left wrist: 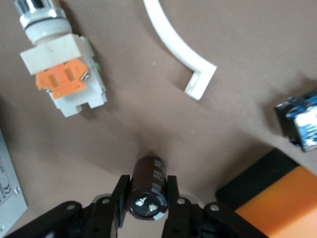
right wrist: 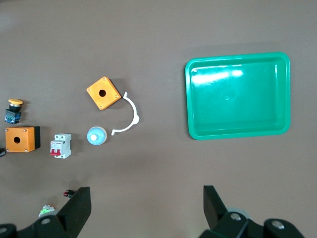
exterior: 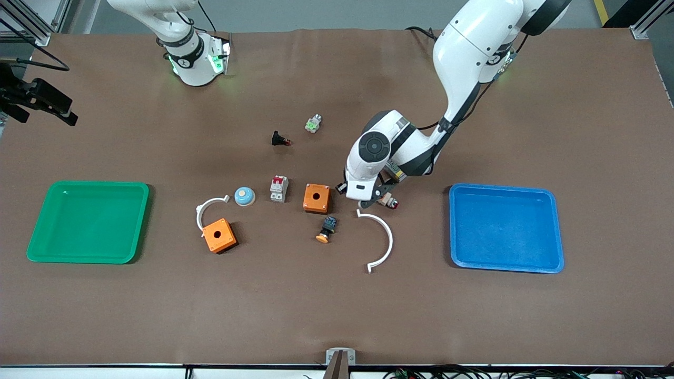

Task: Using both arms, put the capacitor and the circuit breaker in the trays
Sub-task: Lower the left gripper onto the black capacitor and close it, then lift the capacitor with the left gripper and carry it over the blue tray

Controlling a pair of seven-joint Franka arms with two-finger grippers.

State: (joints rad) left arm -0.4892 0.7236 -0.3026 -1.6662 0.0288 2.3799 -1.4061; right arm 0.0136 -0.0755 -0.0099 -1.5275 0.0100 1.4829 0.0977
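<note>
Your capacitor [left wrist: 147, 187] sits between the left pincer [left wrist: 146, 198] fingers, which look clamped on it low over the bench [exterior: 474, 316], beside the white-orange connector [left wrist: 62, 69]; next you'd lift and carry it, probably to the empty blue tray [exterior: 547, 263]. Circuit breaker [exterior: 278, 188] lies untouched, well apart from the right pincer [right wrist: 146, 208], which waits spread apart high up; green tray [exterior: 42, 247] empty too.

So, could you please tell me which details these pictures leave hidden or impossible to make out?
- Capacitor: front view, hidden under the left arm's wrist; only the left wrist view shows it between the left gripper jaws.
- Right gripper: front view, cut off by the left edge.
- Circuit breaker lettering: too small in the front and right wrist views.
- Blue tray: missing from both wrist views.
</note>
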